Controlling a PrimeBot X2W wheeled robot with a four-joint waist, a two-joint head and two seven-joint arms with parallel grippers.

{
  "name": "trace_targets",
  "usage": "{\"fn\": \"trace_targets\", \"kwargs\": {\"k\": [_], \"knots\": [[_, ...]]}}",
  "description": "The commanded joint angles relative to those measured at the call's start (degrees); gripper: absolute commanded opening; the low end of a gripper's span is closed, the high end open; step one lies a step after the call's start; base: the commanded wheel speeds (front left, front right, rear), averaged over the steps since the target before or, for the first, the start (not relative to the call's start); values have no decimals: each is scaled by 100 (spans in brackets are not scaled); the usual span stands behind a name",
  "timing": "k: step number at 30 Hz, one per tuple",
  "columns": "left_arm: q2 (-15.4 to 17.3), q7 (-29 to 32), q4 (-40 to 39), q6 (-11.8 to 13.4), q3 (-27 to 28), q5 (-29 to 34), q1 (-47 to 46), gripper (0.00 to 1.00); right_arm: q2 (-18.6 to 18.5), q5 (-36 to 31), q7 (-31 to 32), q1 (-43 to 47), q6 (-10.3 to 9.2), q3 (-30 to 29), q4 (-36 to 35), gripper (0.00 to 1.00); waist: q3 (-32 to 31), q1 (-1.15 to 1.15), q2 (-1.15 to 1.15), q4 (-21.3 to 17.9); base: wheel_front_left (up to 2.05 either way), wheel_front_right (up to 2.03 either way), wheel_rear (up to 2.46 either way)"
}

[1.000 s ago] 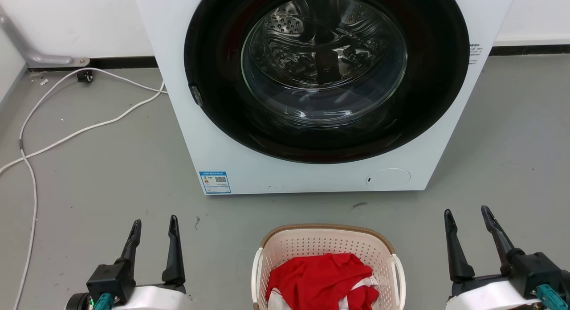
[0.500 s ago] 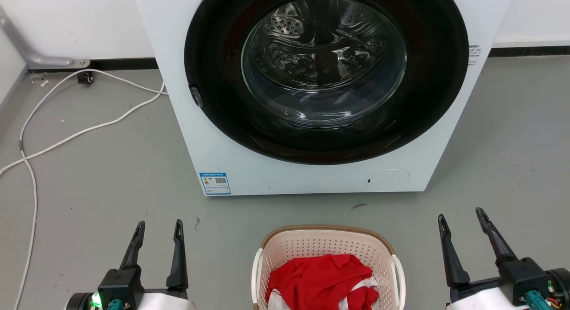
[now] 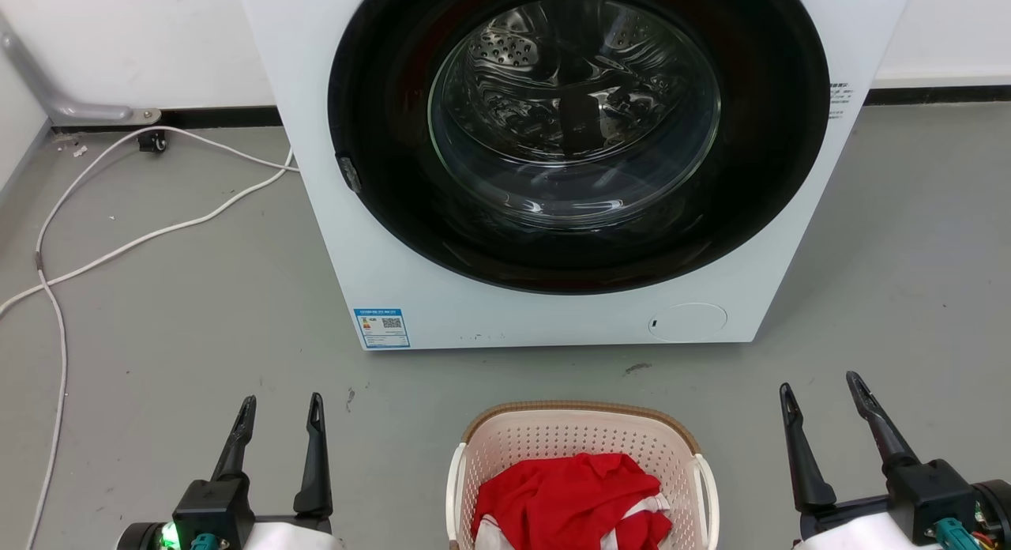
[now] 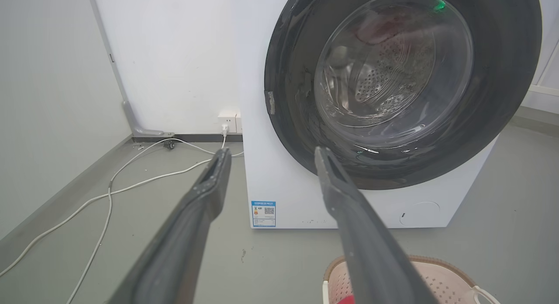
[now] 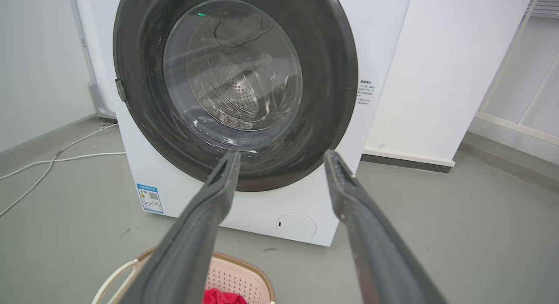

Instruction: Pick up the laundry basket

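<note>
The grey floor [image 3: 197, 313] spans the whole work area. A white front-loading washing machine [image 3: 379, 242] stands on it against the wall. Its round dark door [image 3: 778, 178] frames a glass porthole through which the perforated steel drum is visible. The laundry basket [image 3: 580, 408] sits on the floor directly in front of the machine, apart from it and centred at the bottom edge of the head view. It has cream perforated walls, a brown woven-look rim and a white handle on each side. A crumpled red garment [image 3: 569, 495] with white trim lies inside the basket. The left gripper [image 3: 282, 400] is at the lower left, well to the left of the basket, with its two fingers spread apart and nothing between them. The right gripper [image 3: 819, 382] is at the lower right, well to the right of the basket, likewise spread wide and empty. Neither gripper touches the basket. A white cable [image 3: 150, 235] runs across the floor to the left of the machine. A round access cover [image 3: 687, 322] is set in the lower right of the machine front, and a blue label [image 3: 381, 327] is fixed at the lower left.
</note>
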Motion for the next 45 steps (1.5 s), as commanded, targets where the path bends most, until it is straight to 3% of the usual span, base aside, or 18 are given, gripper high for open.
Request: {"fn": "trace_targets", "kwargs": {"k": [1,12,33,45], "knots": [[13,-30,13,3,10,6,68,100,-17,4,-22,55,-3,5,11,100,2,0,0,-3,0,0,0],[13,-25,248,-88,-238,-36,-197,100,-15,-60,-18,-128,-3,63,325,100,201,0,0,-101,0,0,0],[74,-25,3255,-287,-776,276,-2648,100,-10,-586,-19,-2308,-3,281,3285,100,2198,0,0,-418,0,0,0],[78,-24,5458,-442,-1044,150,-4302,100,-12,-967,-18,-3736,-4,249,4779,100,3463,0,0,-388,0,0,0]]}}
